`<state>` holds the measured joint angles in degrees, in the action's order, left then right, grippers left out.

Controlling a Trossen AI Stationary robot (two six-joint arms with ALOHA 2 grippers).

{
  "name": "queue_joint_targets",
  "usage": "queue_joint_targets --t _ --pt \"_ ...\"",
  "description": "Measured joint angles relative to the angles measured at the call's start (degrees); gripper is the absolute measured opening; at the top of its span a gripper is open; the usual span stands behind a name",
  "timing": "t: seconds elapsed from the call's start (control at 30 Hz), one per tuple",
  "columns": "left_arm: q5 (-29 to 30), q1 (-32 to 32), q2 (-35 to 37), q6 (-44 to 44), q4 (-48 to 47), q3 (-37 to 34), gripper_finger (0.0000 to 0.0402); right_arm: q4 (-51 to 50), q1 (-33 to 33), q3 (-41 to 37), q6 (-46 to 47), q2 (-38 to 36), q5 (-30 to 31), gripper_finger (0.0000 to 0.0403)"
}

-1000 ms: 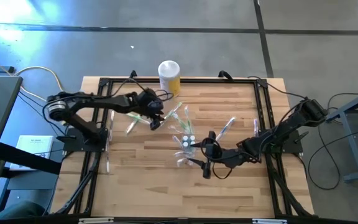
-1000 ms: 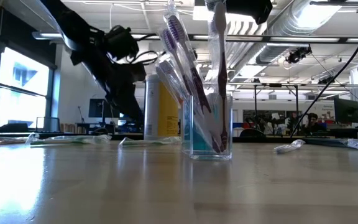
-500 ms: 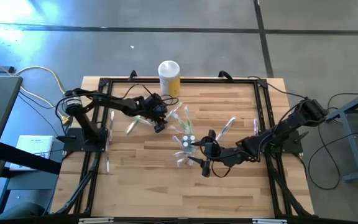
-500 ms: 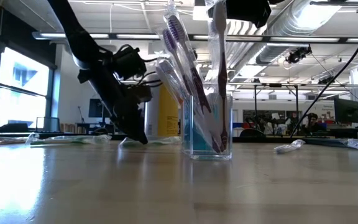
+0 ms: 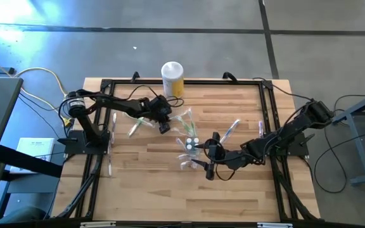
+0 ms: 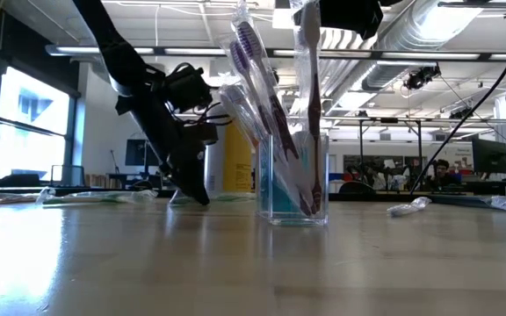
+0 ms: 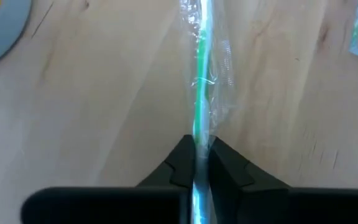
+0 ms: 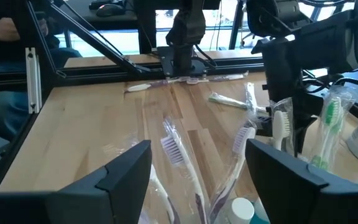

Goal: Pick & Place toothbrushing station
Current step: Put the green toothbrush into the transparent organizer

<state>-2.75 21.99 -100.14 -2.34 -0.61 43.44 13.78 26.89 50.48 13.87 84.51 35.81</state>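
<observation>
A clear plastic cup [image 5: 190, 144] [image 6: 292, 180] stands mid-table with several wrapped toothbrushes upright in it. A green toothbrush in a clear wrapper [image 7: 197, 93] [image 5: 179, 118] lies on the wood just left of the cup. My left gripper [image 7: 197, 163] [image 5: 164, 126] [image 6: 198, 195] is down at the table, shut on it. My right gripper [image 8: 197, 180] [image 5: 208, 157] hovers open just right of the cup, with nothing between its fingers. My left gripper pinches the green toothbrush's wrapped handle [image 7: 197, 142] between its two fingertips, toward the brush's left end. The fingers [image 7: 182, 163] slant down from the table's left, and the brush runs on ahead of them. The brush lies flat on the table.
More wrapped toothbrushes [image 5: 135, 128] lie loose on the wood: left of my left gripper, right of the cup [image 5: 232, 130] and near it [image 5: 185, 162]. A white-lidded yellow canister [image 5: 172, 77] stands at the far edge. A black frame [image 5: 266, 114] rims the table.
My left gripper has come down from above the table and a little toward the right, until its fingertips reached the wood at the green toothbrush. The toothbrush has stayed flat on the table.
</observation>
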Motion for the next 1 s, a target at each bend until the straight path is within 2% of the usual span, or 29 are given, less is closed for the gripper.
queue_joint_targets --t 0.13,0.3,0.43,0.57,0.67,0.8,1.0 --pt "2.39 -0.55 0.47 -3.24 -1.02 -0.02 0.0021 -0.37 0.00 0.00 0.00 0.00 0.00 0.0252" --pt "10.00 -1.97 4.94 -4.49 -8.69 -0.37 0.0012 -0.79 0.00 0.00 0.00 0.00 0.00 0.0252" --pt "16.47 -4.84 12.40 -5.54 -17.27 -0.97 0.0012 -1.34 0.00 0.00 0.00 0.00 0.01 0.0252" --pt "23.10 -9.39 22.75 -7.59 -21.69 -0.50 0.0012 -1.57 0.00 0.02 0.00 0.00 0.04 0.0252" --pt "28.26 -13.75 30.67 -9.33 -25.70 -0.45 0.0012 -1.57 -0.06 0.02 0.27 0.00 0.66 0.0252" --pt "36.25 -21.31 40.32 -13.46 -30.45 2.04 0.0012 -1.62 -0.07 0.02 1.26 0.00 5.37 0.0252" --pt "47.86 -37.43 46.84 -13.34 -28.29 4.87 0.0012 -1.51 -0.07 0.02 0.90 0.00 11.34 0.0252"
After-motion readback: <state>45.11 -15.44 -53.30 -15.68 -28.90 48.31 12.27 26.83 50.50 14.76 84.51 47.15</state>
